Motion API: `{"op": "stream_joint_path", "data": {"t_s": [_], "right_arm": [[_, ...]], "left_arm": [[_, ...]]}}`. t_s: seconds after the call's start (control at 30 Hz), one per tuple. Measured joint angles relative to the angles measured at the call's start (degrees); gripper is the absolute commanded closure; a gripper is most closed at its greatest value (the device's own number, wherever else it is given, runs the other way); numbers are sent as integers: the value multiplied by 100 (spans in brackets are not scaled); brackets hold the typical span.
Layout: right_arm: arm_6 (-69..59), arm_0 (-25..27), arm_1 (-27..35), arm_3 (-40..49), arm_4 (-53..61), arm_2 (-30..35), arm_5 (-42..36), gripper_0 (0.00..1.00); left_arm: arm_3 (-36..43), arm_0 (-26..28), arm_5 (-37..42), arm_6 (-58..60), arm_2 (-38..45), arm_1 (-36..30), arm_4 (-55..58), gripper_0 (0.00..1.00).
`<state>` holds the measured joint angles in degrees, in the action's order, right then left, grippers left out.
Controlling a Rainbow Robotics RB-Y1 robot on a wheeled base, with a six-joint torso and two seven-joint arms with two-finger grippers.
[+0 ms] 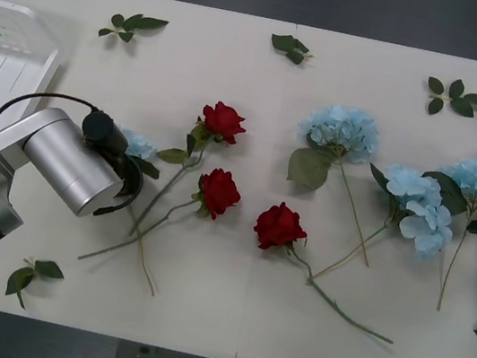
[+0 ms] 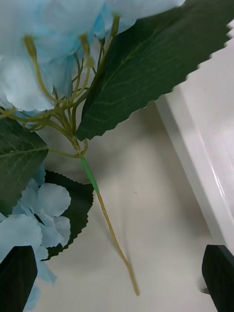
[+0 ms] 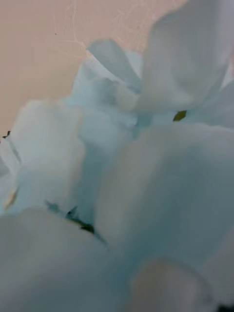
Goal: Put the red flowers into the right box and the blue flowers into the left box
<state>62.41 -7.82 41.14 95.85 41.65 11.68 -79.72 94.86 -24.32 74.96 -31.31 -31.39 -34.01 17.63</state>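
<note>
Your left end effector [image 1: 122, 170] sat down on a blue flower [image 1: 139, 145] just left of the red flowers [image 1: 218, 192]; I could not tell its grip. Its stem crossed theirs, so lifting toward the left box [image 1: 7, 61] risked dragging roses. Your right end effector [image 2: 117, 278] hung open

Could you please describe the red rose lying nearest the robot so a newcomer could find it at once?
Start at the long white table and find the three deep-red artificial roses near its middle. The one meant is the rightmost rose, lying alone; its thin green stem runs toward the table's front right, while the other two roses' stems cross.
</note>
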Motion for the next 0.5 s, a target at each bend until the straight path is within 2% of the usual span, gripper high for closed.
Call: {"op": "stream_joint_path", "data": {"t_s": [0.07,0.3,0.5], "right_arm": [[0,0,-10,0,-104,-101,9,1],[0,-2,-323,0,-254,-62,8,1],[1,-202,-347,-236,-361,-436,13,1]], "left_arm": [[0,0,0,-3,-15,0,0,100],[0,0,0,-92,6,0,-178,100],[197,0,13,-228,393,-16,-289,100]]}}
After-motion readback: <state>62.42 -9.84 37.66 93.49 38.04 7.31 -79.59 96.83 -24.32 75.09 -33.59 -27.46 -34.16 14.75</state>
